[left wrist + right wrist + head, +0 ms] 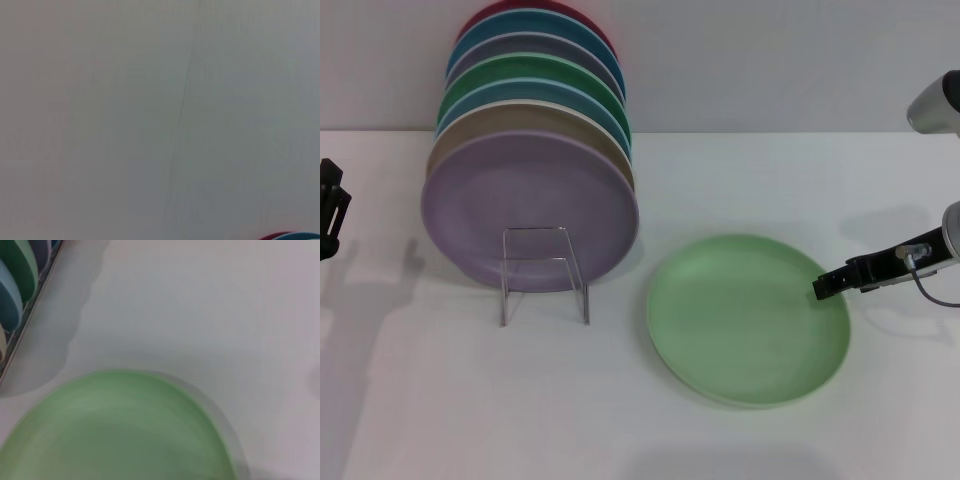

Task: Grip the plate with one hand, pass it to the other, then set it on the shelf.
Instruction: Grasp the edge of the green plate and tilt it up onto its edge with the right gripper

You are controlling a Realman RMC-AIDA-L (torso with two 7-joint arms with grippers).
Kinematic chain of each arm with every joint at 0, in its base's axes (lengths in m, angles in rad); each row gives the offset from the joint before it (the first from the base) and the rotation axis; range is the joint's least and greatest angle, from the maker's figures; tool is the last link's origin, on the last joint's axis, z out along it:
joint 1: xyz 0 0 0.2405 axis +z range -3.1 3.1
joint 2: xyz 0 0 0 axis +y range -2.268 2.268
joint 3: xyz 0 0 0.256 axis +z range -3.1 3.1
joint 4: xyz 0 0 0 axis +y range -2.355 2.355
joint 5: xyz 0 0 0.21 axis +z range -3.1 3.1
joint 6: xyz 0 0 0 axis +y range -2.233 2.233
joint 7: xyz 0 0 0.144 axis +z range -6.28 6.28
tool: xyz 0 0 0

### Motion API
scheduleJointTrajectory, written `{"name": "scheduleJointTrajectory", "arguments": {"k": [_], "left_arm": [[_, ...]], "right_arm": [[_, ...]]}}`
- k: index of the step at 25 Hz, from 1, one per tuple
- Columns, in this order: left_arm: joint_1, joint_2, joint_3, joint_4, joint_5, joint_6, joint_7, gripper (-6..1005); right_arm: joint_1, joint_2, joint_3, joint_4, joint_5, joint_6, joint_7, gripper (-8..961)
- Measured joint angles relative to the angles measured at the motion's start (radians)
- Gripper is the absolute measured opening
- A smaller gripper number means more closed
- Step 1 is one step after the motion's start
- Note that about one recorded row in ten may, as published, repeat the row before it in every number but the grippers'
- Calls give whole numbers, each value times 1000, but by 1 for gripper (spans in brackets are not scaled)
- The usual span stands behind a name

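The pale mint-green plate lies flat on the white table, right of centre; it fills the lower part of the right wrist view. My right gripper is low at the plate's right rim, its dark tip touching or just over the edge. The wire shelf stands left of the plate, its small rectangular front loop bare. My left gripper is parked at the far left edge, away from everything.
Several plates stand upright in the shelf, with a lilac-purple plate in front and tan, blue, dark green and red ones behind. Their edges show in the right wrist view. A white wall stands behind the table.
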Motion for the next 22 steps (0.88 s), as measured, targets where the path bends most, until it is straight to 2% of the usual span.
{"name": "scheduleJointTrajectory", "arguments": {"k": [14,22], "left_arm": [[8,0,5,0,4,10,-3,758],[11,0,4,0,5,20,-4,758]], "right_arm": [[1,2,-13,-55,-1,-34,-21,668],[18,-2,-6,-104,-15,-41,-28,477]]}}
